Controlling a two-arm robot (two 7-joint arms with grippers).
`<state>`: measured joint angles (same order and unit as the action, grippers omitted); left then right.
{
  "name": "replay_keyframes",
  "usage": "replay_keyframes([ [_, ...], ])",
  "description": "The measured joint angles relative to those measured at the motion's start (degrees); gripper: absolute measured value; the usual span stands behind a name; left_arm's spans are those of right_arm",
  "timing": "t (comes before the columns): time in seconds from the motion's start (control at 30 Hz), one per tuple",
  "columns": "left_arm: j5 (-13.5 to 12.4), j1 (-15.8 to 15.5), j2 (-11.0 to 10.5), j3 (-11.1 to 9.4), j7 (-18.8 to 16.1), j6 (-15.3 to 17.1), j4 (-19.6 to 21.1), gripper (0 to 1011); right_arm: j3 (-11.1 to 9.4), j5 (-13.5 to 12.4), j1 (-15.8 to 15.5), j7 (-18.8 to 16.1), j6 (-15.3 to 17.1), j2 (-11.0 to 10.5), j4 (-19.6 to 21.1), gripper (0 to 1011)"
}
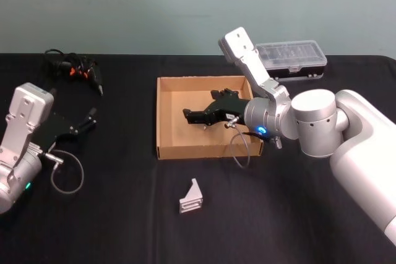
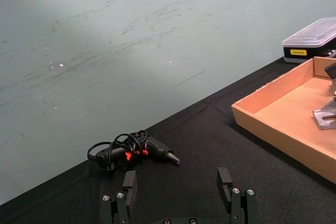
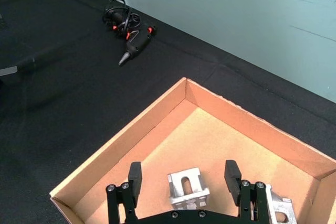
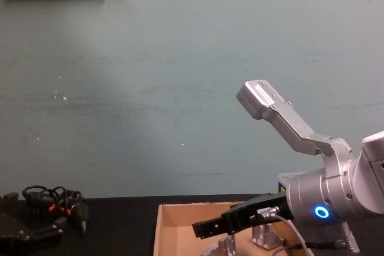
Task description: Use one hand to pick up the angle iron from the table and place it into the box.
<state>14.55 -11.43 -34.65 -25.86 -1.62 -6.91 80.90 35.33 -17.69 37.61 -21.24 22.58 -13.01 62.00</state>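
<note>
One silver angle iron point(image 1: 192, 198) lies on the black table point(image 1: 124, 214), in front of the tan cardboard box point(image 1: 158, 115). My right gripper point(image 1: 193, 115) hovers open inside the box. In the right wrist view, its fingers point(image 3: 135, 174) stand apart on either side of a second angle iron point(image 3: 188, 188) resting on the box floor point(image 3: 131, 129). A third angle iron point(image 3: 278, 211) lies beside it. My left gripper point(image 1: 90, 120) is parked open and empty at the table's left.
A black corded tool with orange marks point(image 1: 80, 71) lies at the back left. Behind the box, at the back right, sits a black plastic case with a clear lid point(image 1: 294, 59). Grey cable loops hang by each wrist.
</note>
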Motion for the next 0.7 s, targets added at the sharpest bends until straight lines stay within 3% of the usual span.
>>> replay_keyframes([
  [0.33,0.0,0.0,0.0,0.0,0.0,0.0,0.0,1000,-0.1,0.1,-0.6,-0.8,0.0,-0.7,1.5,1003],
  [0.53,0.0,0.0,0.0,0.0,0.0,0.0,0.0,1000,-1.1,0.4,-4.4,-2.6,1.6,-4.7,10.7,1003],
  [0.6,0.0,0.0,0.0,0.0,0.0,0.0,0.0,1000,-2.0,-0.1,-7.3,-3.8,2.9,-7.3,16.7,1003],
  [0.63,0.0,0.0,0.0,0.0,0.0,0.0,0.0,1000,-2.0,-0.1,-7.3,-3.8,2.9,-7.3,16.7,1003],
  [0.7,0.0,0.0,0.0,0.0,0.0,0.0,0.0,1000,-2.9,-1.1,-10.1,-4.9,4.0,-9.9,21.8,1003],
])
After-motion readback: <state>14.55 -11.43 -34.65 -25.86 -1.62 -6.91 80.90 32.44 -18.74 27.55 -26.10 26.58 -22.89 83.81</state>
